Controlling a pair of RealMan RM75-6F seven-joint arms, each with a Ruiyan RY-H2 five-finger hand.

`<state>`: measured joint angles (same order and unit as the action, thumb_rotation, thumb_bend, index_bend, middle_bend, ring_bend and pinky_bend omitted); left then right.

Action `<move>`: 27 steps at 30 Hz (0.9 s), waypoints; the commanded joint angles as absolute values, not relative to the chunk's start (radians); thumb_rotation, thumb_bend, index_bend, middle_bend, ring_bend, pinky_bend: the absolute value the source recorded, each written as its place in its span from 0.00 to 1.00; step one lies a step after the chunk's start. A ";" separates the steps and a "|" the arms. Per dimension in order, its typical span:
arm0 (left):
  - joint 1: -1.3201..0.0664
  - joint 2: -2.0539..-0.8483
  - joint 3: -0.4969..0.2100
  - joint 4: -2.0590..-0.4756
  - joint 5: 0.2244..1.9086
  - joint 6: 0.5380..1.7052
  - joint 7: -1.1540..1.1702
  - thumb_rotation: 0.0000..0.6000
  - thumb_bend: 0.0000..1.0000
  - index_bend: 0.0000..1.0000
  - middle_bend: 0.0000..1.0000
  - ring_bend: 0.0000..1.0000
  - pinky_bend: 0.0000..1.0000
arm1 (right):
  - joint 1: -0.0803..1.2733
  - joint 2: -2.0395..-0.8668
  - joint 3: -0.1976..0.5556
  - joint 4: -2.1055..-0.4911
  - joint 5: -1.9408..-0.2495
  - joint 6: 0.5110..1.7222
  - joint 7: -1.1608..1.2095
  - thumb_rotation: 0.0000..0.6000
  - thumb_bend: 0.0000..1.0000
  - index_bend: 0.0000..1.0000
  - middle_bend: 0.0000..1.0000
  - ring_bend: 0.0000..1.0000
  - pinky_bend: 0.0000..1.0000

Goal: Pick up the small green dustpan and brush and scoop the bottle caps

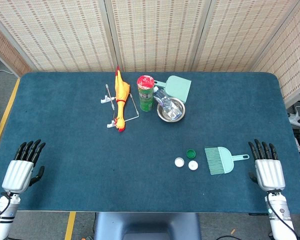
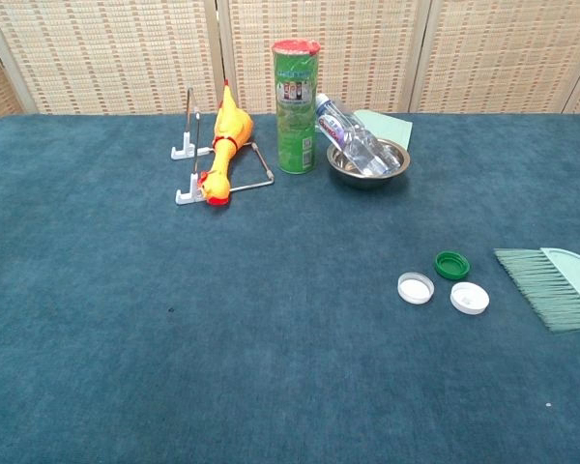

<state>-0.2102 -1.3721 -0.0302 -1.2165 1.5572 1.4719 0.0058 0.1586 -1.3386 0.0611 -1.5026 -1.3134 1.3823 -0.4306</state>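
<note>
The small green brush (image 1: pixel 221 160) lies flat on the blue table near the front right, bristles pointing left; in the chest view the brush (image 2: pixel 556 284) runs off the right edge. Left of it lie three bottle caps: a green cap (image 1: pixel 191 153) (image 2: pixel 451 264) and two white caps (image 1: pixel 179 162) (image 1: pixel 193 165). The pale green dustpan (image 1: pixel 177 88) lies at the back, behind a steel bowl. My right hand (image 1: pixel 267 167) hovers open above the table just right of the brush handle, apart from it. My left hand (image 1: pixel 22 167) hovers open at the front left. Neither hand shows in the chest view.
A green snack can (image 1: pixel 146 93) with a red lid stands at the back centre. Beside it a steel bowl (image 1: pixel 170 111) holds a plastic bottle (image 1: pixel 162 98). A yellow rubber chicken (image 1: pixel 121 98) lies on a wire rack (image 1: pixel 110 100). Woven screens stand behind the table.
</note>
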 commanded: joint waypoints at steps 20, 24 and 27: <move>-0.209 -1.374 -0.040 -1.206 1.536 1.458 0.010 1.00 0.45 0.00 0.00 0.00 0.06 | 0.286 -1.505 0.055 -1.107 -1.343 1.152 -0.335 1.00 0.17 0.29 0.28 0.03 0.02; -0.211 -1.376 -0.038 -1.204 1.534 1.449 0.013 1.00 0.45 0.00 0.00 0.00 0.06 | 0.307 -1.547 0.061 -1.031 -1.354 1.131 -0.282 1.00 0.23 0.32 0.31 0.07 0.04; -0.211 -1.376 -0.039 -1.205 1.534 1.450 0.013 1.00 0.45 0.00 0.00 0.00 0.06 | 0.319 -1.567 0.065 -1.000 -1.362 1.125 -0.257 1.00 0.25 0.36 0.33 0.08 0.06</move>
